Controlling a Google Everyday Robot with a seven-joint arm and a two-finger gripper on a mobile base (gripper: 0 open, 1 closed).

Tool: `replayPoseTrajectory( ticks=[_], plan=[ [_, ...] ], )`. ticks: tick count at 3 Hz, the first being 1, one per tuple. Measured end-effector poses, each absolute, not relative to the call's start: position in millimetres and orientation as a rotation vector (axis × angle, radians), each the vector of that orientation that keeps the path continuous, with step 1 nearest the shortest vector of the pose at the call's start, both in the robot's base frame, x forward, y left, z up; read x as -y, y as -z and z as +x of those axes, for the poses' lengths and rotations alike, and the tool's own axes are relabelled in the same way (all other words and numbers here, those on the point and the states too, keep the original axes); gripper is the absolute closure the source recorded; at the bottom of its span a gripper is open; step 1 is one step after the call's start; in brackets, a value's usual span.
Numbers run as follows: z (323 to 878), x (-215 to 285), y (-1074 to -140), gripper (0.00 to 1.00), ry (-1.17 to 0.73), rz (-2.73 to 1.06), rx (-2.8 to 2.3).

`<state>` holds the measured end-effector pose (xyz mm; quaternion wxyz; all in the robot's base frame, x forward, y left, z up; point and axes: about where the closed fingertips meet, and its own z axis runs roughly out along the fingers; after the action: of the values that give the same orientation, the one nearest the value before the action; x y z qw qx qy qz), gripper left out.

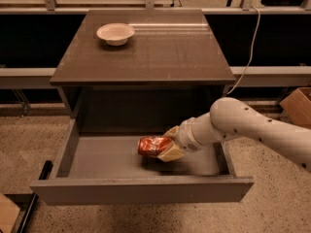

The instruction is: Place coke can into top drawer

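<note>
At the left, the top drawer (65, 152) is seen pulled out below the desk (160, 57), and its grey floor is bare on that side. A white bowl (115, 33) stands on the far left part of the desk, well apart from the work and not concerned in it.

Near the middle of the drawer the coke can (148, 146) is lying on its side, with its free end pointing left, low inside the drawer. Whether it touches the floor cannot be told, though a shadow is seen just beneath it. The gripper (166, 145) is starting to open at the can's right end, with its tan fingers (171, 154) set above and below, and it sits within the drawer's walls. The white arm (252, 125) reaches in from the right, over the drawer's right wall.

The step in hand is judged to be the release. It would be done well if the can were lowered until it rests on the floor before the fingers are fully parted, so that it is not dropped. Since the can lies on its side, some rolling is to be expected, so the grip should be eased gently. The arm should then be raised clear of the right wall and the front edge of the desk.
</note>
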<state>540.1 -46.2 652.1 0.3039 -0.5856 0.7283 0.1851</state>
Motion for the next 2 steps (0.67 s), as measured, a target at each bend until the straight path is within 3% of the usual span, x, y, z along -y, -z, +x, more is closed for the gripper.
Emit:
replayPoseTrajectory(
  ticks=[1,2],
  plan=[
    [539.4,44.5,-651.1,0.6,-0.494,-1.555,-1.928],
    [538.7,42.6,-649.8,0.29,-0.499,-1.559,-1.927]
  ],
)
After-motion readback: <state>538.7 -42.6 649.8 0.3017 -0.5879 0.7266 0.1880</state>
